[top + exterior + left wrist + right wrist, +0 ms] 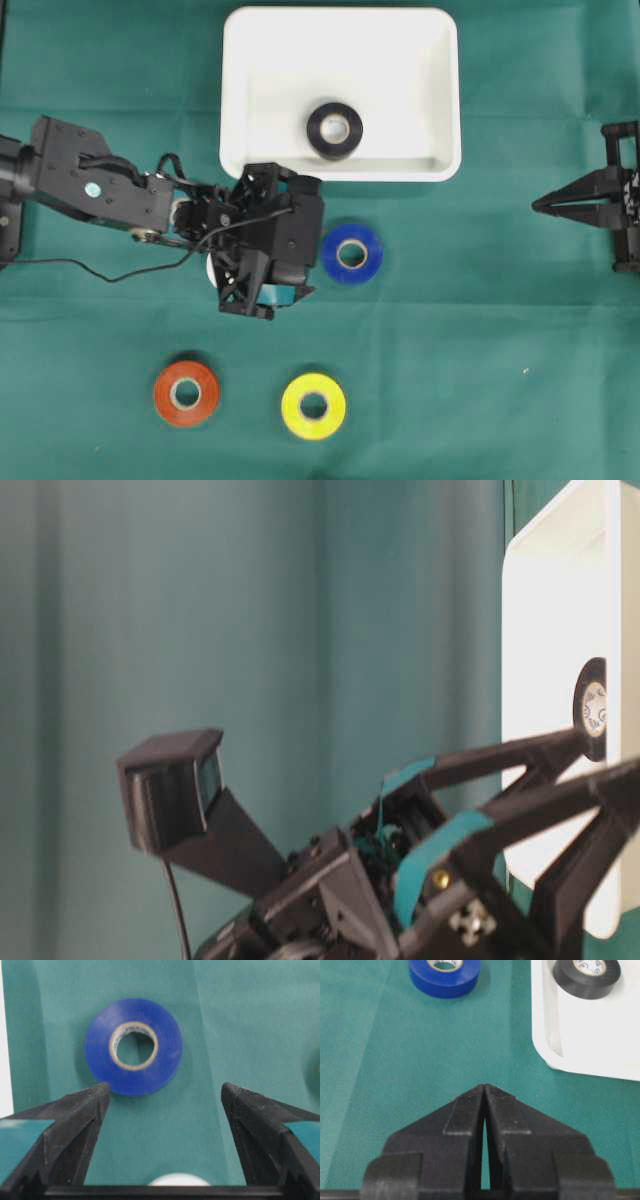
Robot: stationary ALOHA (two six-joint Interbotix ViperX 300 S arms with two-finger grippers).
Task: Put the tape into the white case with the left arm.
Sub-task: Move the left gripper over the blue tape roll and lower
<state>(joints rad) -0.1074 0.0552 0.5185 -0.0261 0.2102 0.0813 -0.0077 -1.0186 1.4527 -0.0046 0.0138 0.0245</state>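
The white case stands at the back middle and holds a black tape roll. A blue tape roll lies flat on the green cloth just in front of the case. My left gripper, with teal strips on its fingers, hovers just left of the blue roll. In the left wrist view it is wide open and empty, with the blue roll just beyond its tips. My right gripper is shut and empty at the far right; it points toward the blue roll and the case.
A red roll and a yellow roll lie near the front. A white roll shows as a sliver under my left gripper. The black roll also shows in the table-level view.
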